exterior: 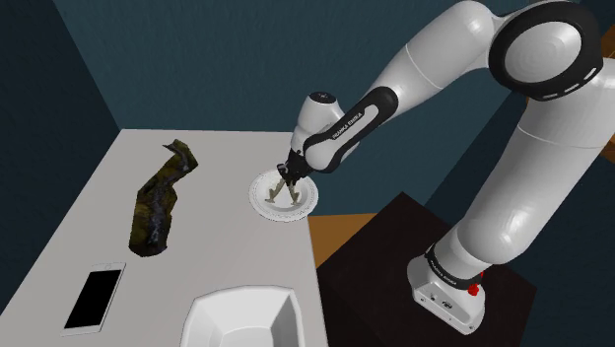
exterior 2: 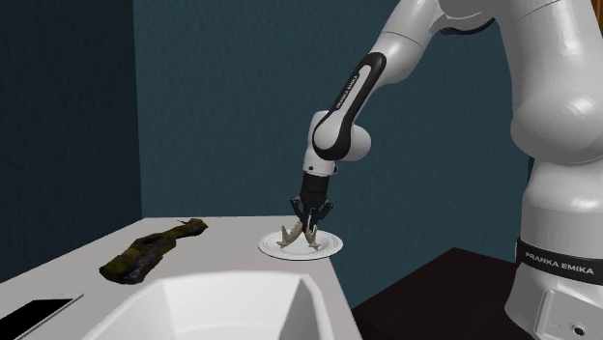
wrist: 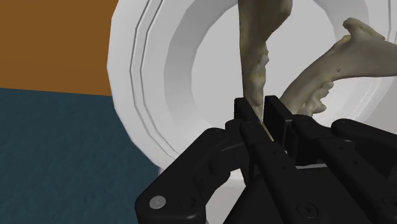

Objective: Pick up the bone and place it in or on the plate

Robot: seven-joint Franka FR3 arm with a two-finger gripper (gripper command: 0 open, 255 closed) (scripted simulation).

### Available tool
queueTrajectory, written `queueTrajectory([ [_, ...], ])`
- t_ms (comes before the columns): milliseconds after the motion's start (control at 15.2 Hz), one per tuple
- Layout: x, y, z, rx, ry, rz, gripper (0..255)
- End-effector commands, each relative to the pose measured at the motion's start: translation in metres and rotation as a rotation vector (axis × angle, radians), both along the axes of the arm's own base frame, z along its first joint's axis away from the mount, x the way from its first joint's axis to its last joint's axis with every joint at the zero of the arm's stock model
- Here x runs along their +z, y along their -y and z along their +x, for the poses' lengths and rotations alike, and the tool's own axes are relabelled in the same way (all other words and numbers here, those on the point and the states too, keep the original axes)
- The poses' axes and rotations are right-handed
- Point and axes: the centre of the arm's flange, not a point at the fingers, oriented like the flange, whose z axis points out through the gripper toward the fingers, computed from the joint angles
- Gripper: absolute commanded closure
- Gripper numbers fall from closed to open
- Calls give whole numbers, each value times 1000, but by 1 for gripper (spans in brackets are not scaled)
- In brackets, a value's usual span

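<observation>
A pale, forked bone (exterior: 287,190) hangs over the white round plate (exterior: 264,203) near the table's far right edge in the shoulder view. My black gripper (exterior: 288,178) is shut on the bone's upper end, pointing down at the plate. In the second exterior view the bone (exterior 2: 293,235) reaches down to the plate (exterior 2: 333,246) beneath the gripper (exterior 2: 311,220); I cannot tell whether it touches. In the wrist view the fingers (wrist: 278,114) clasp a thin branch of the bone (wrist: 257,57), with the plate (wrist: 159,70) behind it.
A dark mottled long object (exterior: 158,202) lies on the white table at the shoulder view's left. A black-screened phone (exterior: 96,296) lies near the front left. A white square basin (exterior: 241,315) sits at the front. The table's right edge (exterior: 313,256) drops to orange floor.
</observation>
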Motion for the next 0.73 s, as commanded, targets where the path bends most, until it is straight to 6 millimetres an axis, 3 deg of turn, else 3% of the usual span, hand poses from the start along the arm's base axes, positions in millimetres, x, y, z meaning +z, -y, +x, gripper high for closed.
queueTrajectory([
  [0, -2, -1, -1, 2, -4, 0, 255],
  [198, -2, -1, -1, 2, -4, 0, 255],
  [264, -2, 0, -1, 2, -4, 0, 0],
  [594, -2, -1, -1, 2, -4, 0, 0],
  [660, 11, 1, -3, 2, -4, 0, 0],
])
